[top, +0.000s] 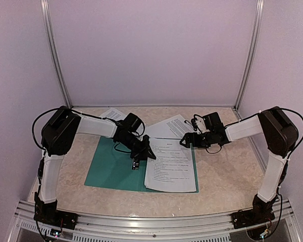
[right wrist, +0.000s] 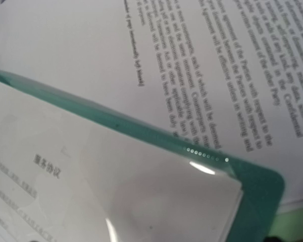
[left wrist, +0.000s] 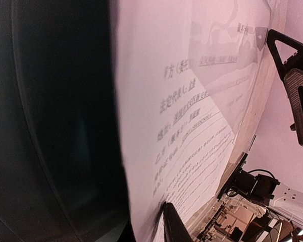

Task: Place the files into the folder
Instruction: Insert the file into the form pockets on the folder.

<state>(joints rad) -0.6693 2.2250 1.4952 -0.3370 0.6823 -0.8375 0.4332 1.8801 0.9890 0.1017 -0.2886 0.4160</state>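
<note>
The dark teal folder (top: pixel 111 169) lies open on the table. A stack of files (top: pixel 171 169) covers its right leaf. My left gripper (top: pixel 136 162) is at the stack's left edge by the spine. In the left wrist view one dark finger (left wrist: pixel 174 224) presses on the printed files (left wrist: pixel 192 116), and the jaws look shut on their edge. My right gripper (top: pixel 186 141) hovers at the folder's far right corner (right wrist: pixel 257 186). Its fingers do not show in the right wrist view. A glossy layer covers the files (right wrist: pixel 116 196) there. Another text sheet (right wrist: pixel 217 60) lies under that corner.
A loose printed sheet (top: pixel 167 126) lies behind the folder, partly under it. Another sheet (top: pixel 113 114) lies at the back left by the wall. Pale walls and metal posts enclose the marble-patterned table (top: pixel 227 171).
</note>
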